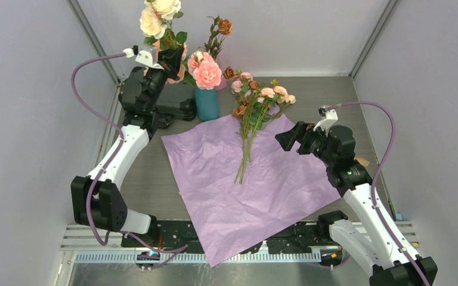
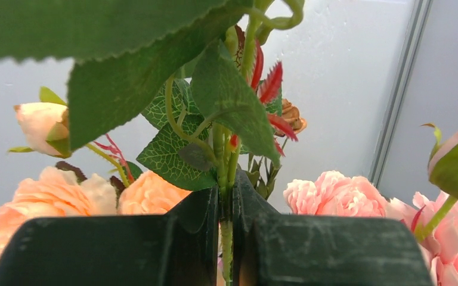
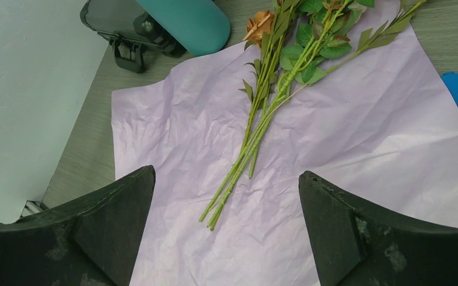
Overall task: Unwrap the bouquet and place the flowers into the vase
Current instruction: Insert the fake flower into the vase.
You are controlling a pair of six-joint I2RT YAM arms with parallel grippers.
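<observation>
Lilac paper point(image 1: 244, 190) lies mid-desk; the flowers point(image 1: 250, 119) lie on it, stems toward the near edge, heads far. At its far edge the vase point(image 1: 207, 102) stands upright. Up there the left tool point(image 2: 225, 208) pinches a leafy stem point(image 2: 226, 155); the right tool point(image 3: 226, 176) is spread.

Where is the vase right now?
Top view: the vase stands left of centre at the far edge of the purple paper, loose flowers lying to its right, the left gripper holding a rose stem just beyond it to the left.
</observation>
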